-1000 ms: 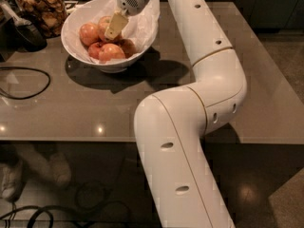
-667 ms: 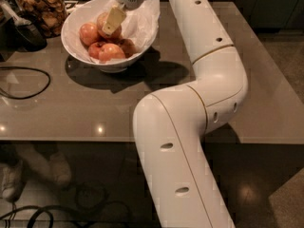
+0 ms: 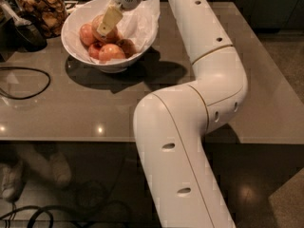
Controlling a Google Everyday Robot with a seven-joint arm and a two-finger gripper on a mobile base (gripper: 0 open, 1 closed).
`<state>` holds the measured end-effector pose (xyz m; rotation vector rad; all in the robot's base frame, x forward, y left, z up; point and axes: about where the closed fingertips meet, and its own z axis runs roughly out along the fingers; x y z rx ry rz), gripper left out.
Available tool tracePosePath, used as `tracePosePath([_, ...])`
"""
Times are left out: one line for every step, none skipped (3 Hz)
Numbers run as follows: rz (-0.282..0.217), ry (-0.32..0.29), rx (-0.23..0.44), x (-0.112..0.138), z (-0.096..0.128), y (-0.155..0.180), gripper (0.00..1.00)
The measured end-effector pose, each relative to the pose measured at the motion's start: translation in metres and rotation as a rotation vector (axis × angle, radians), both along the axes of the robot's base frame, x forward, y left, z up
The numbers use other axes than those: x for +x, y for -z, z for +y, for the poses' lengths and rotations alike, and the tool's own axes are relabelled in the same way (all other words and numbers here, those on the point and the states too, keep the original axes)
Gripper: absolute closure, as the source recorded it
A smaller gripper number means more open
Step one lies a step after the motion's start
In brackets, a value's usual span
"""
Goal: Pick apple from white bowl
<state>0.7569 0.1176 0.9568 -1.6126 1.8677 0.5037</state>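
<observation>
**A:** Where is the end effector (image 3: 104,28)?

**B:** Inside the white bowl (image 3: 71,22), over its middle. It tilts down toward the bowl's left side. I cannot tell whether it is spread apart or closed together, because only one pale, flat face of it shows.

**A:** And the apple (image 3: 112,52)?

**B:** It lies near the middle of the bowl, at the tip and behind its pale face. It is reddish and partly hidden. I cannot tell whether the tip touches it. The other apples (image 3: 87,33) crowd close around it. One sits at the bowl's left side and a darker apple (image 3: 126,45) at its right.

**A:** How is the arm (image 3: 209,56) posed?

**B:** It comes into the bowl from above the back rim. From there the white link slants away to the bowl's right and bends at an elbow well to the right of the bowl, above the table (image 3: 266,80). It then folds back into a thick link that drops in front of the table's near edge, below and to the right of the bowl.

**A:** What else is around the bowl?

**B:** Crumpled paper (image 3: 142,20) lines it and rises above the right rim. A glass jar (image 3: 42,8) of brown snacks stands just behind the bowl to the left. A black cable (image 3: 49,81) loops on the table in front of the bowl to the left.
</observation>
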Motion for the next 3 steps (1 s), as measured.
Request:
tracePosePath([0.018,-0.01,0.015,-0.0021,0.0021,0.0039,1.0])
tracePosePath([0.03,-0.024,0.034,-0.0044,0.0035,0.0059,1.0])
tracePosePath([0.022,-0.042,0.06,-0.0097,0.0033,-0.0041,1.0])
